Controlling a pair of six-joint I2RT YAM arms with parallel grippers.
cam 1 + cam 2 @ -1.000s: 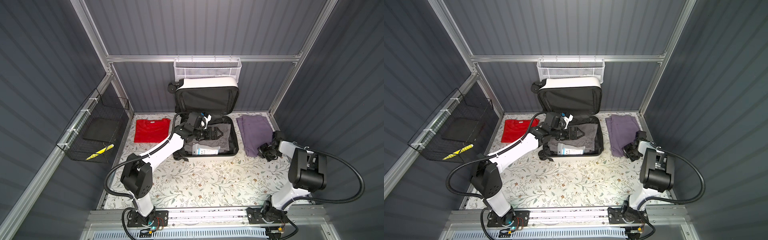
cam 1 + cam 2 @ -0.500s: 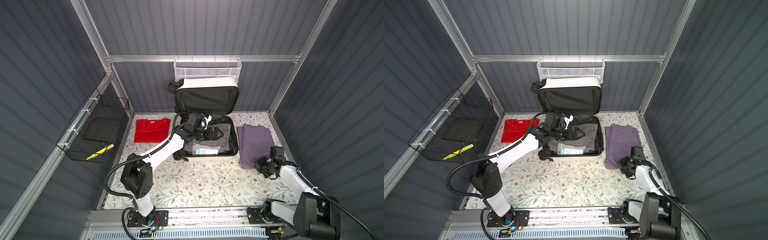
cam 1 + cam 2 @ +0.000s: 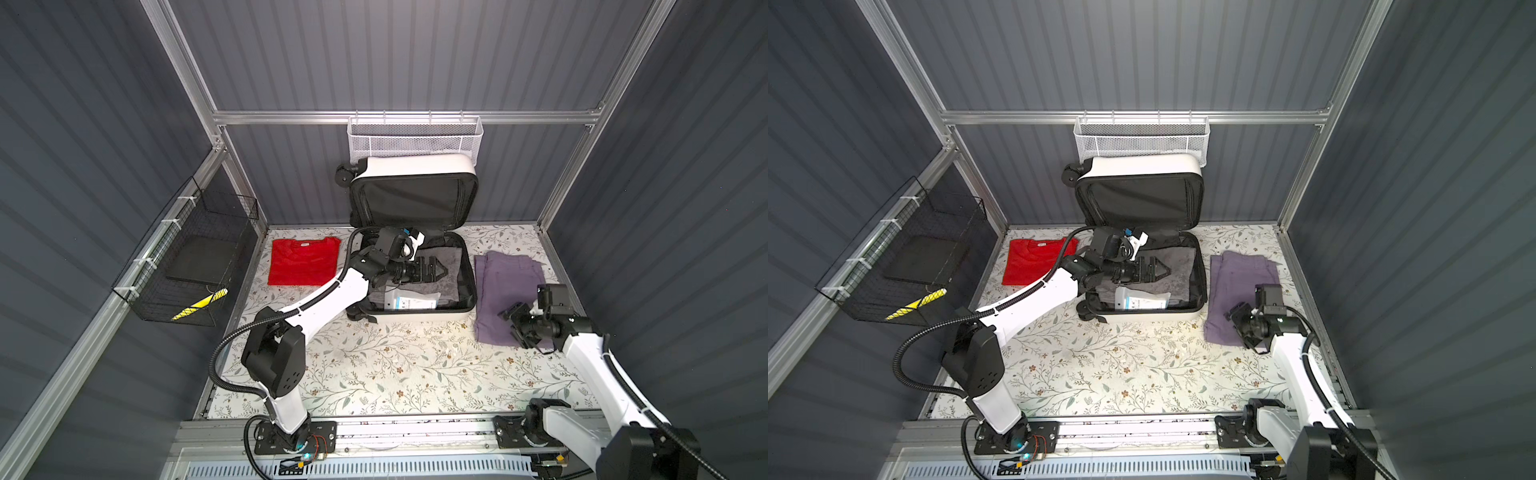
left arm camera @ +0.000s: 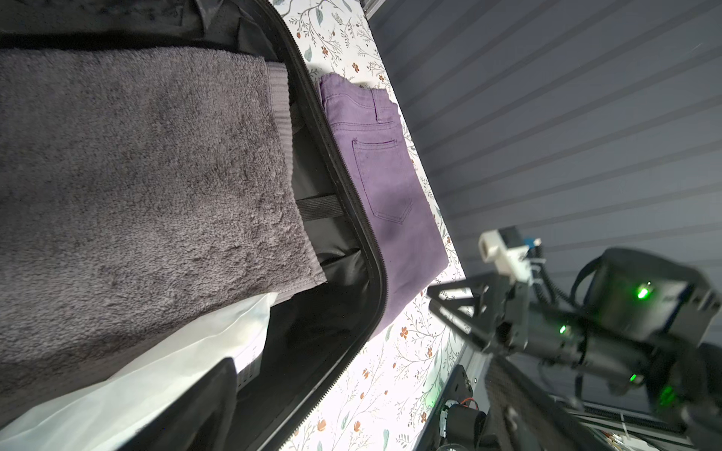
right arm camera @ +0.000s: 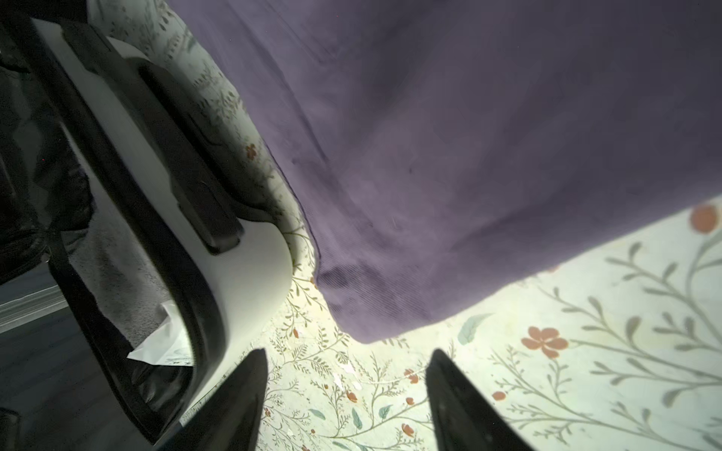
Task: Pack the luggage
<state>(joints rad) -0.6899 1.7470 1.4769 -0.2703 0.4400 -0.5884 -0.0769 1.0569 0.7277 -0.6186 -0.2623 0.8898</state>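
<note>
The luggage lies open at the back, its white lid propped against the wall. Its base holds a grey towel and a white packet. My left gripper hovers open over the towel, holding nothing. Folded purple trousers lie to the right of the luggage. My right gripper stands open at their near end. Only tablecloth shows between its fingers.
A folded red T-shirt lies left of the luggage. A white mesh basket hangs on the back wall above the lid. A black wire basket hangs on the left wall. Floral tablecloth covers the front half.
My right gripper, shut before, has drawn the purple trousers toward the front, then opened and let them go. The right arm has swung nearer the front. The left arm has not moved.
</note>
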